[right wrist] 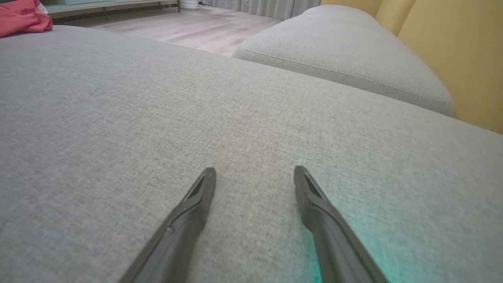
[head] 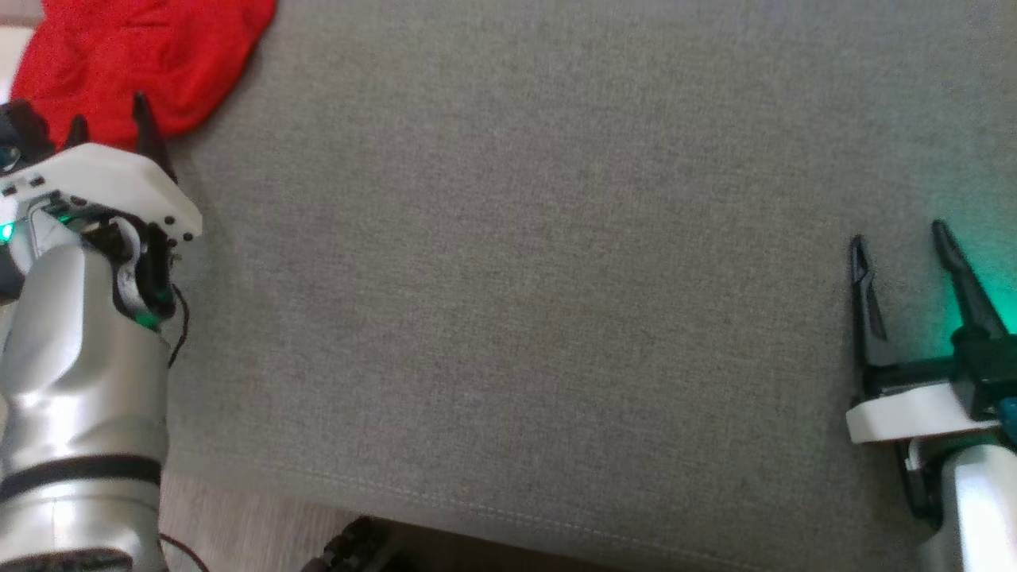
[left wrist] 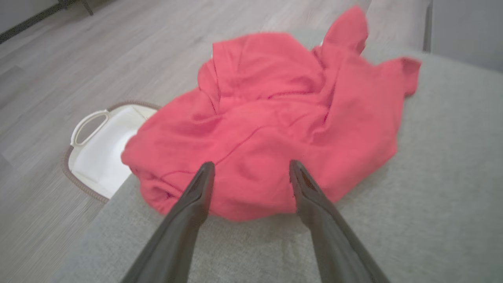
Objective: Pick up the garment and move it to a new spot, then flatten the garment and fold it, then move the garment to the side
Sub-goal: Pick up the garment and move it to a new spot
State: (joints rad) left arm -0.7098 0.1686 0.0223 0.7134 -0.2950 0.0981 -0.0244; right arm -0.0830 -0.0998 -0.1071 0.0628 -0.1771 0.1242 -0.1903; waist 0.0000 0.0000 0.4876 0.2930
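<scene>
The left end effector (left wrist: 251,165) has its two dark fingers spread wide apart with nothing between them. Their tips hang just short of the near hem of the red garment (left wrist: 275,118), not yet touching it as far as the left wrist view shows. The garment lies dead ahead of those fingers, a crumpled heap on the grey cushion (head: 516,278). Its longer spread runs across the line of the fingers, not along it, from a bunched lobe ahead and to the left up to a loose flap farther ahead and to the right. Past that left lobe the cushion ends, and a white basket (left wrist: 102,153) sits lower down on the floor (left wrist: 59,59). The right end effector (head: 898,234) is likewise spread and empty, with bare cushion in front of it and the garment well apart, far off to its left. So the left arm is plainly the nearer, and a short advance straight forward looks like what the pickup needs.
</scene>
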